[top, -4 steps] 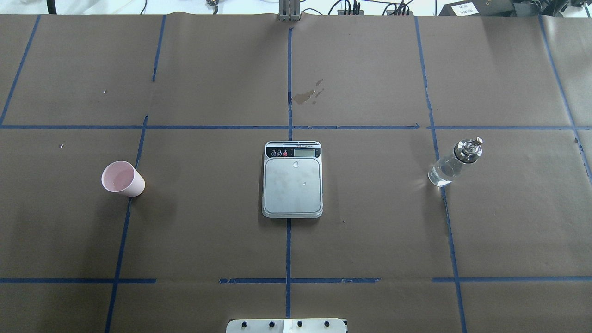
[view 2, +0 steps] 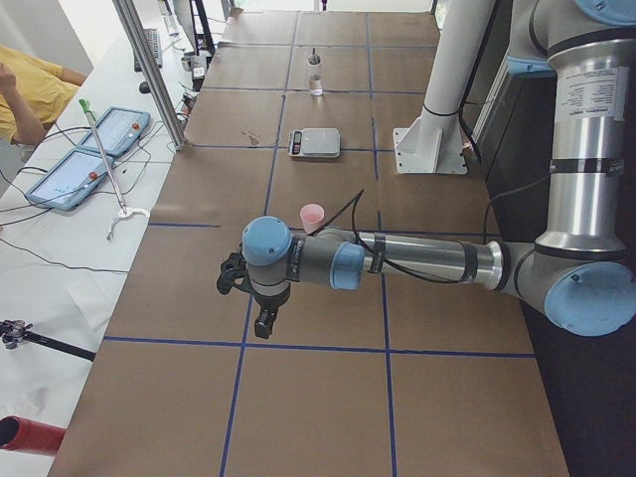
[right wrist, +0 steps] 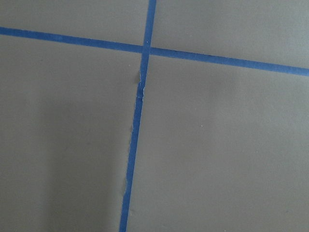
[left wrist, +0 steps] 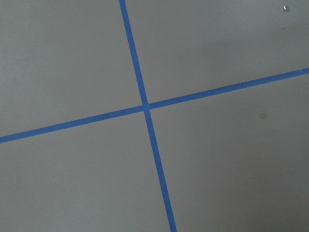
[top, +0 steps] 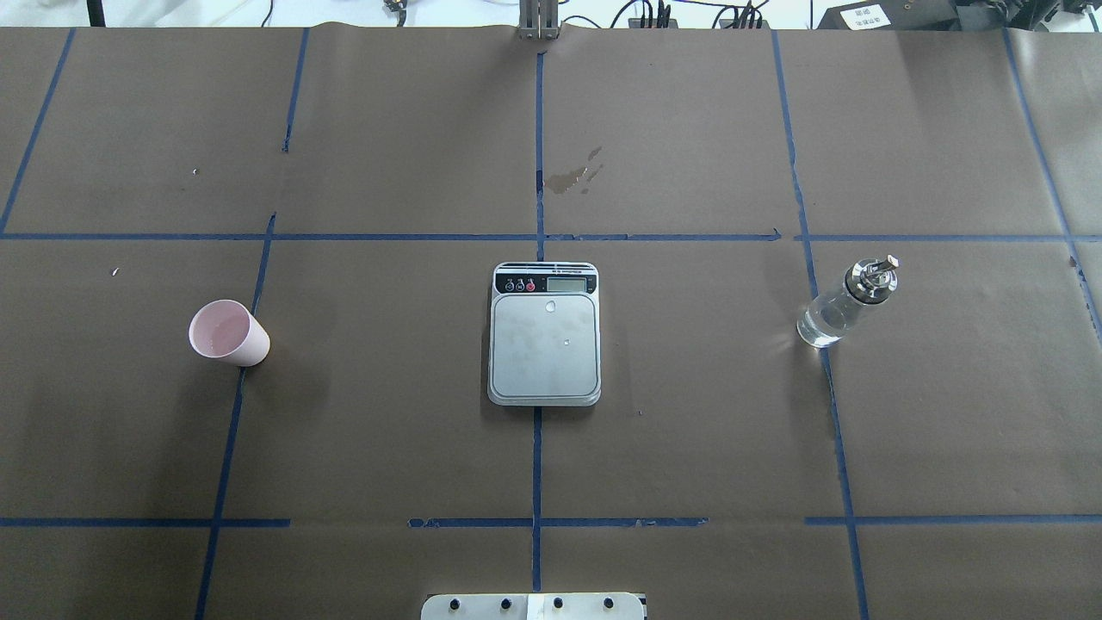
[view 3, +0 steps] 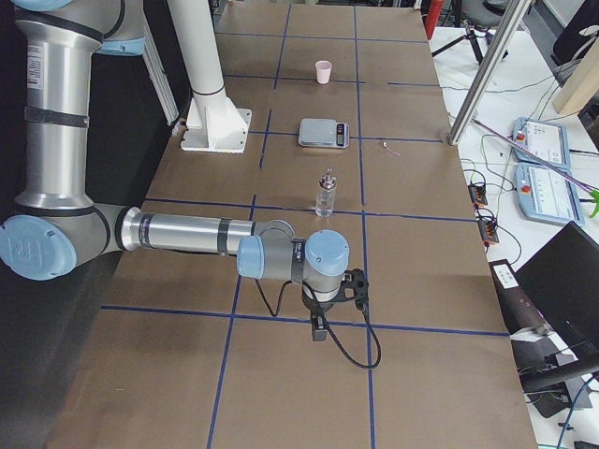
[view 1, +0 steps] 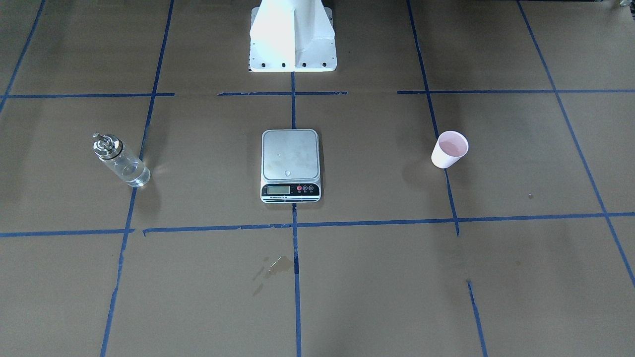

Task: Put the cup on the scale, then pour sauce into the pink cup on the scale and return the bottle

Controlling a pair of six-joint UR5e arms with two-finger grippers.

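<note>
The small, pale pink tapered cup (top: 228, 333) stands upright on the brown paper (top: 689, 430) covering the table, well off to the robot's left of the scale and touching a line of blue tape (top: 225, 456). The flat rectangular scale (top: 544, 344), with a silver-grey platform and a black display strip, sits at the centre with nothing on it but a few droplets. Well apart on the robot's right, the small clear glass bottle (top: 839, 306) with a shiny metal pour spout stands upright, with clear liquid (top: 822, 325) inside. A stain (top: 575, 176) marks the paper beyond the scale. The left gripper (view 2: 262, 324) hangs over the paper outside the cup and the right gripper (view 3: 318, 329) outside the bottle. I cannot tell whether their fingers are apart.
</note>
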